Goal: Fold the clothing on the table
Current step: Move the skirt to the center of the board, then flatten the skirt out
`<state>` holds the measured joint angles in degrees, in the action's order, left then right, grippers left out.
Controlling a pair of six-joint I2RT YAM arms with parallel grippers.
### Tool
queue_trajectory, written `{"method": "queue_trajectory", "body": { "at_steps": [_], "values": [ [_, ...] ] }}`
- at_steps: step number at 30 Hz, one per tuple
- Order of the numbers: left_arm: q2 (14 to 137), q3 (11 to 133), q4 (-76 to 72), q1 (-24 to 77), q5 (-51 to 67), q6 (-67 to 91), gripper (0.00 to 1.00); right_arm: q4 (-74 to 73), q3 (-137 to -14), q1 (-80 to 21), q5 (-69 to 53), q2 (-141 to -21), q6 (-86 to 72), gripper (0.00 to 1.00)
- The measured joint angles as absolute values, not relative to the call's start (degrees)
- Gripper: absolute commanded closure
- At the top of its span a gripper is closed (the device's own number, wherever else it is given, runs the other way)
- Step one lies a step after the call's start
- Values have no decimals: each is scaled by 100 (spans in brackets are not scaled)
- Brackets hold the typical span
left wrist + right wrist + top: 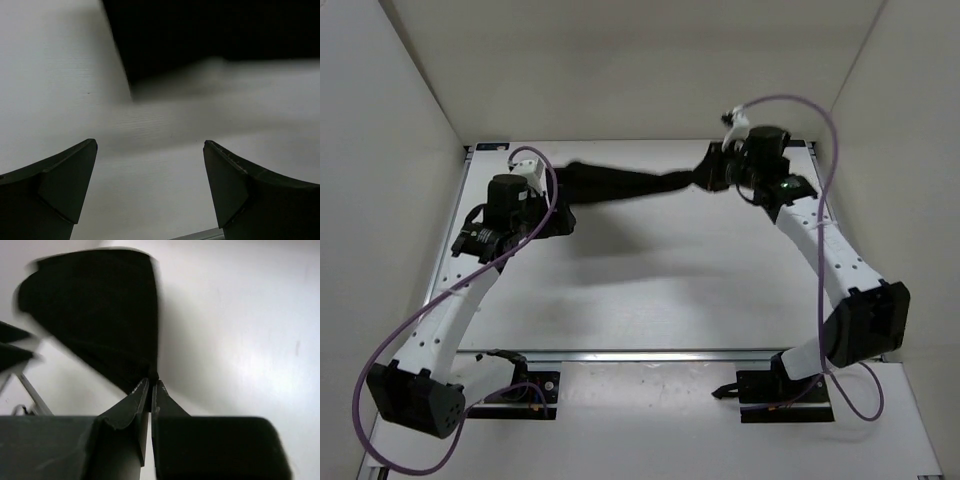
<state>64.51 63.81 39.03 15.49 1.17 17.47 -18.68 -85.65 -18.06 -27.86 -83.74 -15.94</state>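
The black clothing (620, 183) stretches as a narrow band across the far part of the white table (660, 290), from the left arm to the right one. My right gripper (151, 382) is shut on a corner of the clothing (105, 315), which fans out from its fingertips and hangs lifted at the far right (712, 170). My left gripper (150, 150) stands wide open over bare table, nothing between its fingers, with the edge of the clothing (210, 35) just beyond them. From above, the left gripper (555, 218) sits at the clothing's left end.
White walls close in the table on the left, right and back. A metal rail (650, 354) runs along the near edge by the two arm bases. Purple cables (825, 150) loop off both arms.
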Motion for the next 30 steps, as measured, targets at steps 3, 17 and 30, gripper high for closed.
{"method": "queue_trajectory", "body": {
  "at_steps": [3,17,30],
  "values": [
    [6093,6386,3865,1579,47,1813,2,-1647,-6917,-1693,-2877,-8630,-1640,100],
    [6051,4244,3072,2215,263,2287,1,-1544,-4823,-1479,-2947,-8737,-1577,100],
    [6543,3050,1525,2460,864,3013,3,-1492,-4821,-1903,-2864,-8466,-1529,100]
  ]
}}
